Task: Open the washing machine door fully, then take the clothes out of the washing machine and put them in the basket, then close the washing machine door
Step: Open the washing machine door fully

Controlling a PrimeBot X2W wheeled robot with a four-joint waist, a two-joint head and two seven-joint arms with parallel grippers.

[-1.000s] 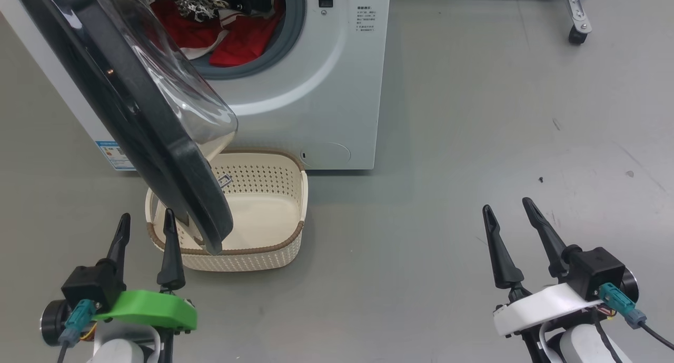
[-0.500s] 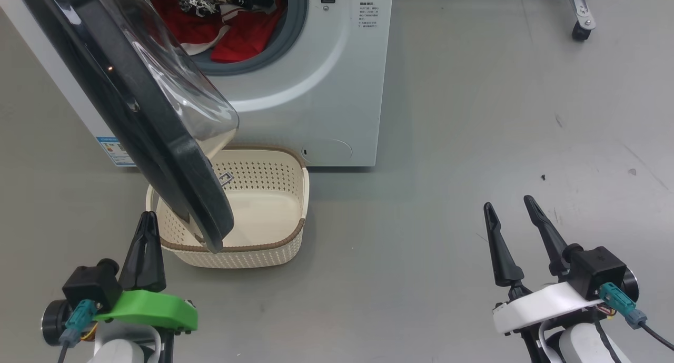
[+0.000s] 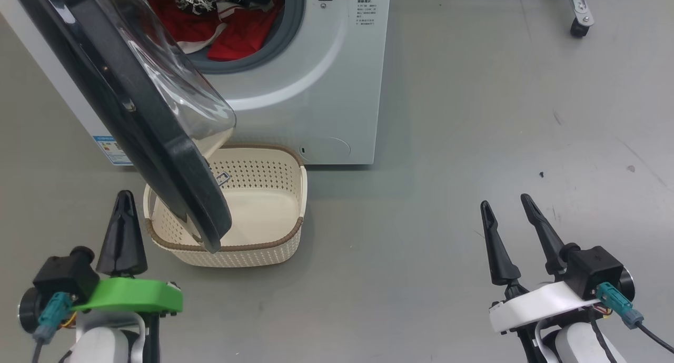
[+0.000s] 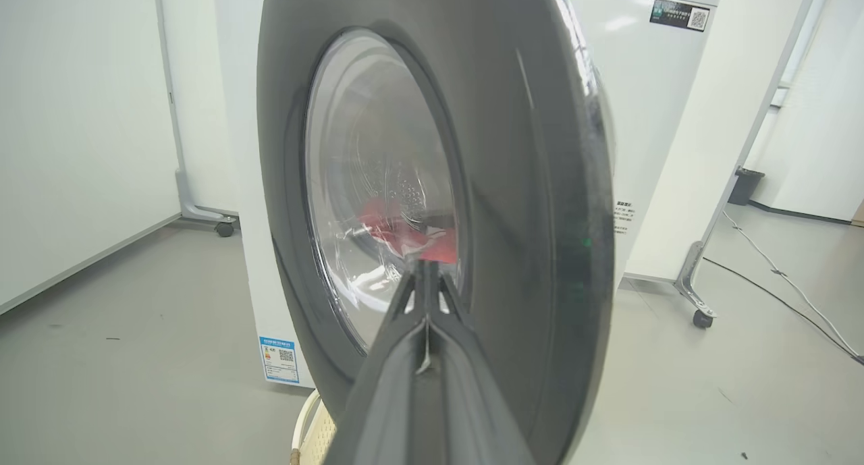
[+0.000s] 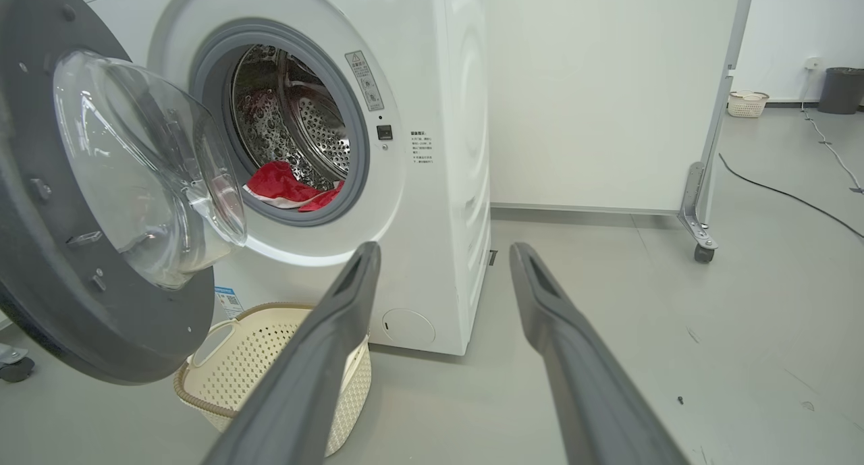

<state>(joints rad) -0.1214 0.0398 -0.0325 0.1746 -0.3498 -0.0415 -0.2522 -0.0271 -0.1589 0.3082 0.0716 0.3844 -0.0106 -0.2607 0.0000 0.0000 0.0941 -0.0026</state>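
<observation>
Washing machine door [image 3: 163, 163] hangs partly open just ahead of and to the right of the left gripper [image 3: 125, 195], whose two dark fingers are pressed together with nothing between them. The left arm is held low, with the green wrist bracket [image 3: 131, 295] level and the fingers pointing forward. In the left wrist view the closed tips line up with the lower part of the door's outer face; contact cannot be determined. The right gripper [image 3: 504, 200] is at a similar height, well to the right of the left one, above bare grey floor [image 3: 421, 221]. Its fingers are spread wide and empty, angled slightly toward the left, above a white wrist bracket [image 3: 532, 305]. Just past the left fingertips and to their right sits the basket [image 3: 253, 255], empty, with the lower edge of the door rim overhanging its left half. Its far side lies close to the front of the washing machine [image 3: 316, 89]. Beyond the basket, the door's glass bowl [image 3: 184, 99] bulges toward the drum opening. Farthest from both grippers, the clothes [image 3: 237, 36] lie inside the drum, red fabric heaped against the grey seal [image 3: 287, 47]. A blue label [image 3: 110, 149] is fixed low on the cabinet side, forward of the left gripper.
</observation>
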